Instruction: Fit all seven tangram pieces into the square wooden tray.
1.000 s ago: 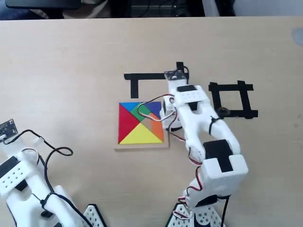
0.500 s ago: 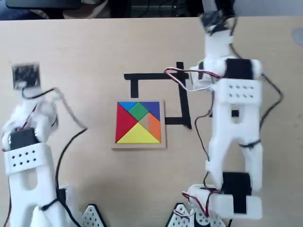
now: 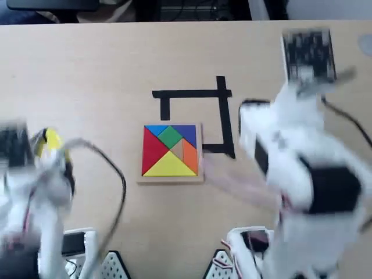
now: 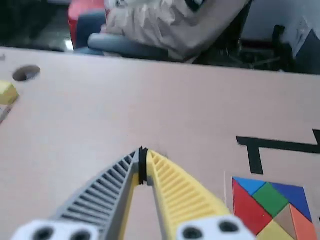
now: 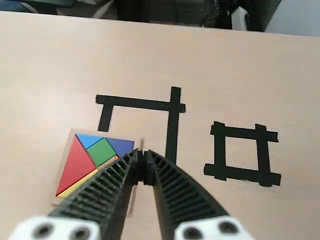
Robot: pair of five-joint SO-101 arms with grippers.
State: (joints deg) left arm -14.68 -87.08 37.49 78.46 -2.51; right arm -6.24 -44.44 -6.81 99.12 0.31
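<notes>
The square wooden tray [image 3: 171, 179] lies at the table's centre with the coloured tangram pieces packed flat inside it. Among them are a red triangle [image 3: 154, 152], a yellow triangle [image 3: 170, 167] and a green square [image 3: 170, 136]. My left gripper [image 4: 142, 166] is shut on nothing and hovers over bare table, with the green square [image 4: 270, 199] off to one side. My right gripper [image 5: 142, 167] is also shut and empty, and hangs above the table by the tray's edge near the green square [image 5: 102, 151]. Both arms are blurred in the high view, the left arm [image 3: 40, 186] well apart from the tray and the right arm reaching to its right edge.
A black tape outline [image 3: 222, 116] frames the spot behind and right of the tray. A second tape square [image 5: 242, 152] lies farther right. A small yellow object [image 4: 6, 93] and a round hole [image 4: 26, 73] sit near the table's far edge.
The right arm left the tray's right side, stretched toward the far edge, then swung back to the right. The left arm rose and moved at the left. The tray keeps its pieces.
</notes>
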